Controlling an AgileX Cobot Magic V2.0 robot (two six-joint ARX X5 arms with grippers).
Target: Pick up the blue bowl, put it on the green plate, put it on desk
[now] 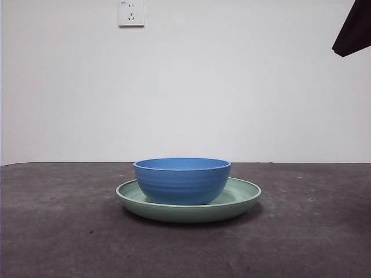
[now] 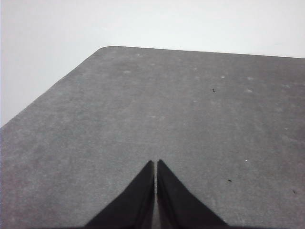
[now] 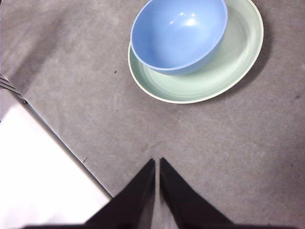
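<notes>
The blue bowl [image 1: 182,179] sits upright inside the green plate [image 1: 240,196], which rests on the dark desk [image 1: 58,231] near the middle. From the right wrist view the blue bowl [image 3: 178,33] lies toward one side of the green plate [image 3: 228,62], and it is empty. My right gripper [image 3: 157,162] hovers above the desk well back from the plate, shut and holding nothing; its arm shows as a black tip [image 1: 353,29] at the top right corner. My left gripper [image 2: 156,164] is shut over bare desk [image 2: 190,109], away from both objects.
A white wall with a power socket [image 1: 131,13] stands behind the desk. The left wrist view shows a rounded desk corner [image 2: 102,49]. In the right wrist view a desk edge [image 3: 62,138] runs diagonally, with white floor beyond.
</notes>
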